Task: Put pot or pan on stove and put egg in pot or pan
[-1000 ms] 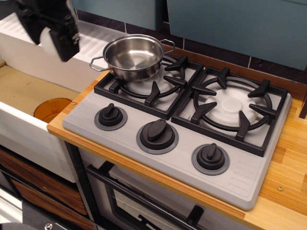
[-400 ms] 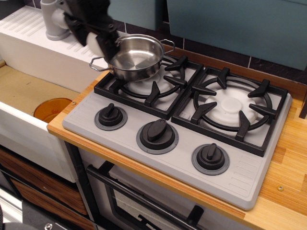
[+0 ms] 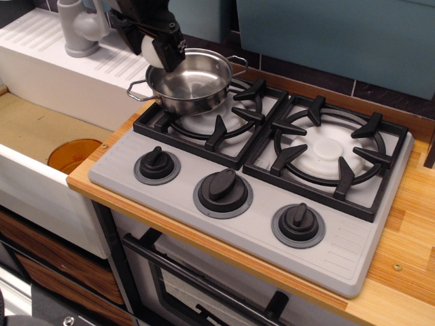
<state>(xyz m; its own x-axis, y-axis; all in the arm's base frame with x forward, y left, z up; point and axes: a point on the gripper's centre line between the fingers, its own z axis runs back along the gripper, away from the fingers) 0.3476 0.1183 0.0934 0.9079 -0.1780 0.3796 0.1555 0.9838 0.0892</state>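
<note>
The shiny steel pot (image 3: 194, 85) sits on the back-left burner of the grey stove (image 3: 258, 197), its inside empty. My black gripper (image 3: 160, 46) hangs over the pot's back-left rim, shut on the white egg (image 3: 151, 47), which shows between the fingers. The egg is held just above the rim, outside the pot's middle.
An orange-brown bowl (image 3: 71, 154) lies in the sink at the left. A white faucet base (image 3: 80, 27) stands on the drainboard at the back left. Three black knobs (image 3: 223, 190) line the stove's front. The right burner (image 3: 329, 151) is bare.
My gripper with the egg has moved right from over the drainboard to the pot's back-left rim. The pot has not moved.
</note>
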